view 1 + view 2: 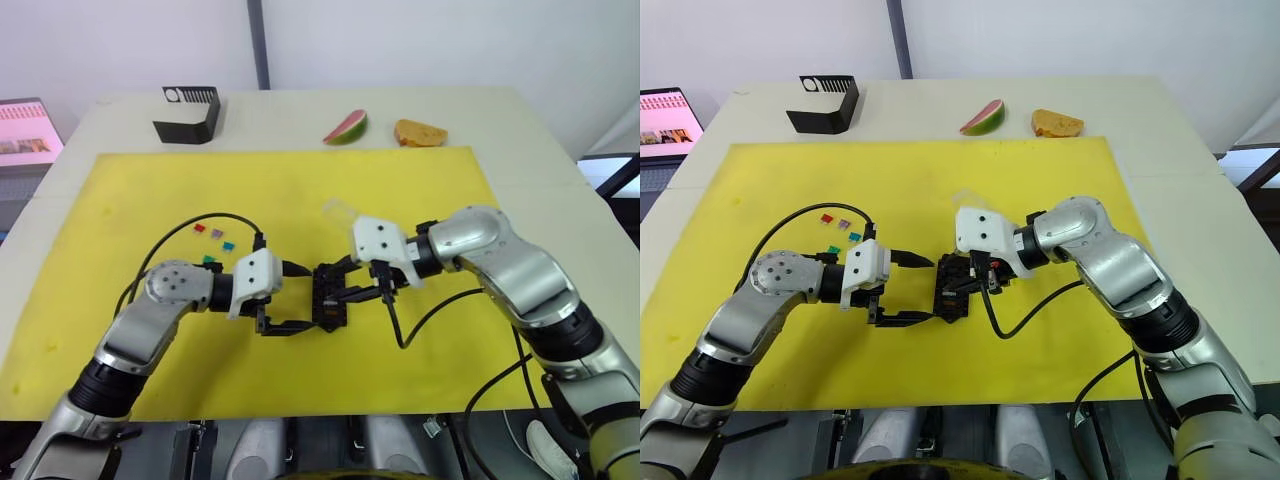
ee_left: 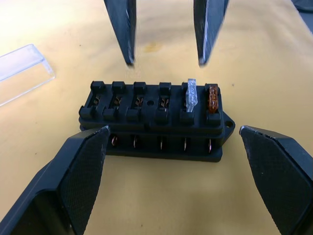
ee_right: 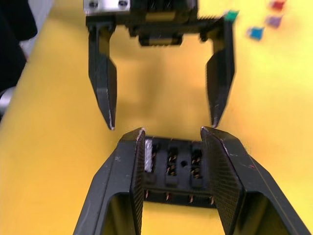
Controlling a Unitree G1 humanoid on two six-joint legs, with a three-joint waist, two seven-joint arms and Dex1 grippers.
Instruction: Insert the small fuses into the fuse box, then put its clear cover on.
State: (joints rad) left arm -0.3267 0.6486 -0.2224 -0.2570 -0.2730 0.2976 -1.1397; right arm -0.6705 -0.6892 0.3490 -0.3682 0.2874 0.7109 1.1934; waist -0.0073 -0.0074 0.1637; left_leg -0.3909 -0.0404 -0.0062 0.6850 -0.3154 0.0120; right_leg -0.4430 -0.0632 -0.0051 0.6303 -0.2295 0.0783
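Black fuse box [image 2: 155,117] with grey fuse [image 2: 191,94] and amber fuse [image 2: 212,97], on yellow mat [image 1: 300,190].

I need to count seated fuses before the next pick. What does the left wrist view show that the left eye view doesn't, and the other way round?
Left wrist view alone: the fuse box slot by slot, with a grey fuse and an amber fuse seated at one end and the other four slot pairs empty.

Left eye view alone: four loose fuses lying on the yellow mat beyond the left gripper.

Both: the fuse box, the clear cover lying apart from it, and the open right gripper at the box.
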